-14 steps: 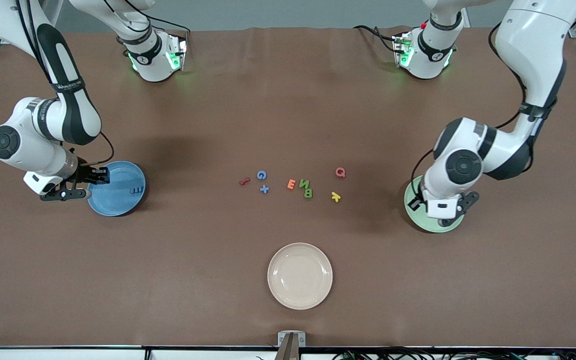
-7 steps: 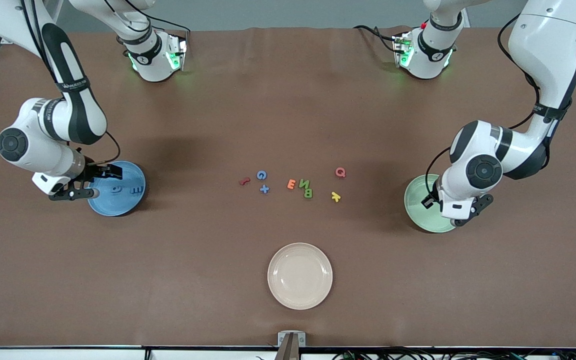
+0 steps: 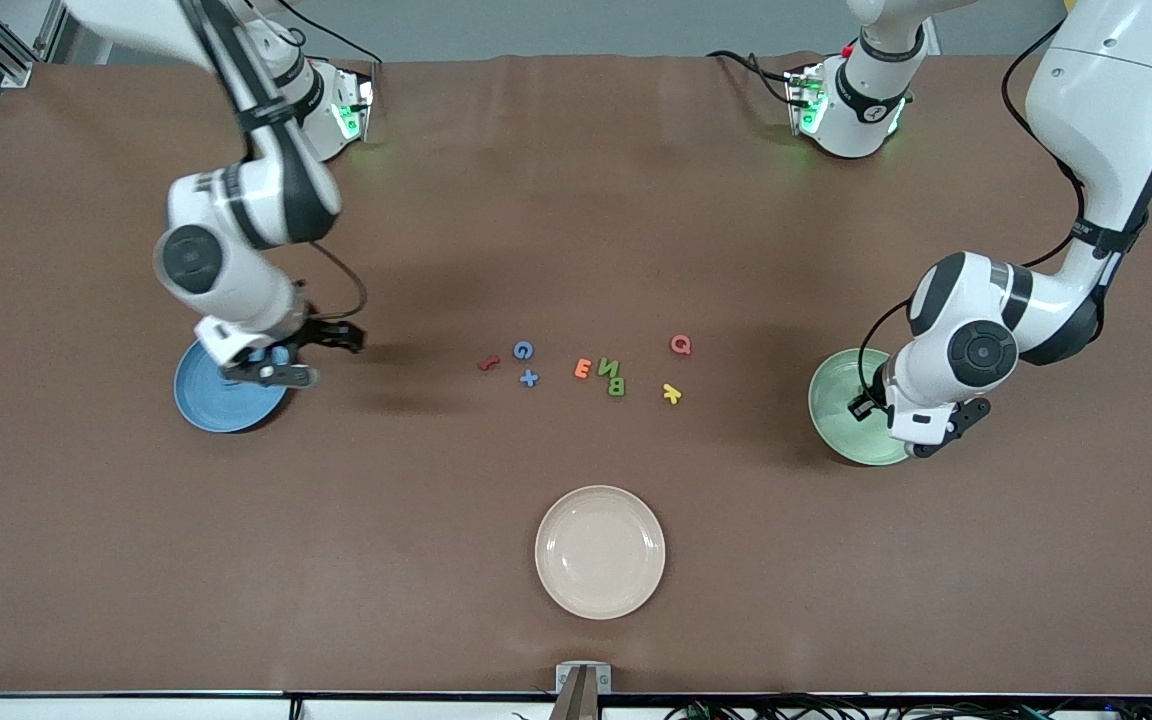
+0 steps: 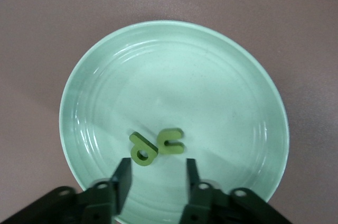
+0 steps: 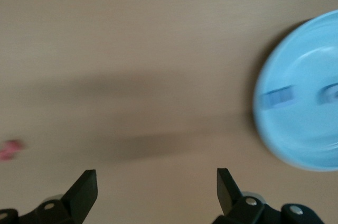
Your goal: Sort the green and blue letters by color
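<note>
Two green letters lay in the green plate under the parted left gripper, and two blue ones were seen in the blue plate. Two blue letters and two green remained mid-table; the right gripper, spread wide and empty, was over the table beside the blue plate.

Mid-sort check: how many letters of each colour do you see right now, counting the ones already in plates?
blue letters: 4 (2 loose, 2 in the blue plate)
green letters: 4 (2 loose, 2 in the green plate)
red letter: 1
orange letter: 1
pink letter: 1
yellow letter: 1
Total: 12
</note>
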Controlling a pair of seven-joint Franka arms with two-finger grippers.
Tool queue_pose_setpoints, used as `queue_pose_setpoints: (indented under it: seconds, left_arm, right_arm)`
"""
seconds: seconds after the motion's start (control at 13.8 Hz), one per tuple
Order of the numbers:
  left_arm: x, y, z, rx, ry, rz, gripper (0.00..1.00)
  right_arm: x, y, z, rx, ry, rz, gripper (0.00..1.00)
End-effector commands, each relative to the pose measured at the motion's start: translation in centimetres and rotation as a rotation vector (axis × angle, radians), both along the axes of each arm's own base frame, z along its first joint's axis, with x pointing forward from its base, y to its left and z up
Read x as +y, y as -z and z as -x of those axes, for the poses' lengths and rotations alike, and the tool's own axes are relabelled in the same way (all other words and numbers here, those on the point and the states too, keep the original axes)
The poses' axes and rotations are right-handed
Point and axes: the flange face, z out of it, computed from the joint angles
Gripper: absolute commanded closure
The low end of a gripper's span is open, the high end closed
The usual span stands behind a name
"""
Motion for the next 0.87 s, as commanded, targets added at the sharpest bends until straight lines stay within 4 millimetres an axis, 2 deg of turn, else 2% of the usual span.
queue_pose_setpoints:
  seconds: [0.0, 0.14, 0.22, 0.36, 0.51, 0.65, 0.8]
  left_arm:
    - [-0.2, -1.7, 0.1, -0.020, 0.022, -0.020, 0.00]
    - [-1.6, -3.3, 0.0, -0.033, 0.042, -0.025, 0.00]
    - [-3.1, -4.0, -0.1, -0.047, 0.052, -0.013, 0.00]
    - [-5.5, -5.2, -0.2, -0.069, 0.075, 0.005, 0.00]
    - [-8.1, -5.4, 0.3, -0.072, 0.114, 0.020, 0.00]
    - [-12.6, -5.6, 1.8, -0.077, 0.144, 0.021, 0.01]
    - [-18.1, -5.5, 4.0, -0.086, 0.203, 0.021, 0.02]
  right_arm:
    - [7.8, -0.6, 0.4, -0.030, 0.083, 0.007, 0.00]
    - [12.2, 0.3, 0.8, -0.050, 0.096, 0.009, 0.00]
    - [14.4, 1.2, 1.3, -0.064, 0.105, 0.008, 0.00]
    - [17.2, 3.7, 2.1, -0.091, 0.121, 0.005, 0.01]
    - [19.6, 5.9, 2.8, -0.104, 0.127, 0.009, 0.01]
    - [21.5, 7.6, 3.0, -0.107, 0.138, 0.020, 0.03]
    - [23.4, 8.4, 2.9, -0.115, 0.160, 0.021, 0.03]
